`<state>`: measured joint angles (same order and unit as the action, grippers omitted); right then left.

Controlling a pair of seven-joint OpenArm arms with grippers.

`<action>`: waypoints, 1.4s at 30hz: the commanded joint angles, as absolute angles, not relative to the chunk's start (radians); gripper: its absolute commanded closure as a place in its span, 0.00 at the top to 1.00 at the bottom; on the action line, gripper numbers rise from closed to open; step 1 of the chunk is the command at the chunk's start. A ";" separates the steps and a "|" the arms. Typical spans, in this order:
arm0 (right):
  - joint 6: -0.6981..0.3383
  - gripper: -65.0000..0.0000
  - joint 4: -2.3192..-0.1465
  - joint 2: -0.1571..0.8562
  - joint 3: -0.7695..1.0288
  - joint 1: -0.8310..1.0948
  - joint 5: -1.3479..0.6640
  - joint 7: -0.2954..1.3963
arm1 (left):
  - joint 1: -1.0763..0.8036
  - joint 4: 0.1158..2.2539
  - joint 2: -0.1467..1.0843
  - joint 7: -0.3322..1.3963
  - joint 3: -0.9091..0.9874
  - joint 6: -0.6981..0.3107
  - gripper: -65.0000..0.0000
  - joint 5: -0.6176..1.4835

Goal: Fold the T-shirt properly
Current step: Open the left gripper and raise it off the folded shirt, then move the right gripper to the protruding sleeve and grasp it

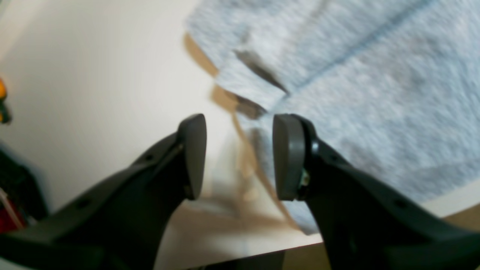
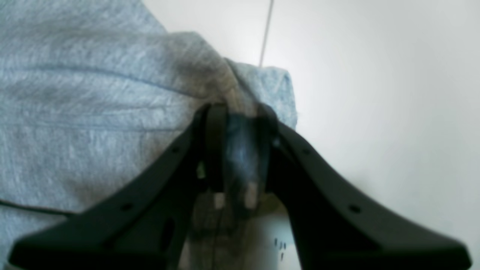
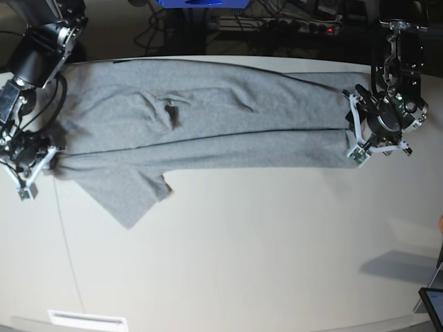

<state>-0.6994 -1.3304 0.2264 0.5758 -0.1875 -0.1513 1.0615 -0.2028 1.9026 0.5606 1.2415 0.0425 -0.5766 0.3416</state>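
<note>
The light heather-grey T-shirt (image 3: pixel 208 124) lies in a long band across the far half of the white table, one sleeve (image 3: pixel 128 194) pointing toward the near side. My left gripper (image 3: pixel 354 131) hovers at the band's right end. In the left wrist view it (image 1: pixel 239 150) stands open, nothing between its pads, over the T-shirt's (image 1: pixel 375 93) edge and the table. My right gripper (image 3: pixel 38 166) is at the band's left end. In the right wrist view its jaws (image 2: pixel 240 142) stand narrow, and the T-shirt's (image 2: pixel 93 112) bunched cloth runs up between them.
The white table (image 3: pixel 242 249) stretches wide toward the near side. A thin seam (image 3: pixel 66 235) crosses it on the left. A dark device (image 3: pixel 432 304) sits at the near right corner. Cables and a blue object (image 3: pixel 201 3) lie behind the far edge.
</note>
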 commanded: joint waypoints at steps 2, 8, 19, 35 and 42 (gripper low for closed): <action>-0.698 0.23 -1.366 0.245 0.587 -0.205 -0.145 1.061 | -0.191 1.919 0.578 1.234 0.051 -0.572 0.45 0.332; -0.698 0.42 -1.451 0.249 0.590 -0.205 -0.145 1.081 | -0.179 1.916 0.575 1.234 0.051 -0.572 0.45 0.332; -0.698 0.57 -1.632 0.251 0.705 -0.202 -0.143 1.173 | -0.180 1.916 0.561 1.233 0.119 -0.572 0.44 0.332; -0.698 0.62 -1.587 0.182 0.269 -0.306 -0.148 1.066 | -0.186 1.916 0.489 1.225 0.398 -0.572 0.44 0.332; -0.698 0.72 -1.187 0.183 0.257 -0.504 -0.148 0.984 | -0.191 1.916 0.489 1.224 0.433 -0.572 0.44 0.332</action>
<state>-0.6964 -1.1675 0.1764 0.2577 -0.4702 -0.1364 1.0012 -0.1989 1.9018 0.4690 1.2350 0.4255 -0.5766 0.3355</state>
